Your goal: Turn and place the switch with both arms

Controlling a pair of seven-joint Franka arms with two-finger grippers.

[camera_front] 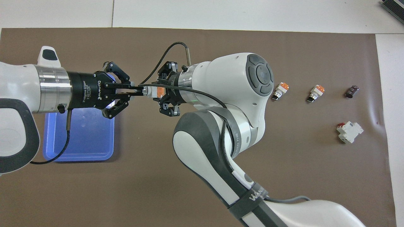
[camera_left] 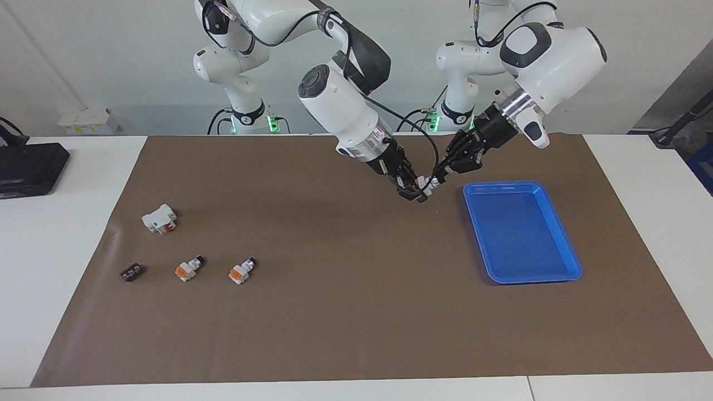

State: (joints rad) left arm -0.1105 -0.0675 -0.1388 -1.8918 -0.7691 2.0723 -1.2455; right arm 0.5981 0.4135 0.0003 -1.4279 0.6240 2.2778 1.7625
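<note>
Over the brown mat [camera_left: 356, 312], beside the blue tray [camera_left: 562, 273], both grippers meet in mid-air — left gripper [camera_front: 139, 91] pinched shut on the switch [camera_front: 155, 91] at its white end, right gripper [camera_front: 162, 94] clamped on its orange end. Two spare switches [camera_left: 187, 269] lie toward the right arm's end.

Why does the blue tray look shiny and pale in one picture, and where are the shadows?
Overhead view: the tray looks pale, washed with light glare; the left arm covers part of it. Facing view: the tray is deep blue with a faint sheen at its end nearer the robots, and soft shadows lie on the mat under the two grippers holding the switch.
</note>
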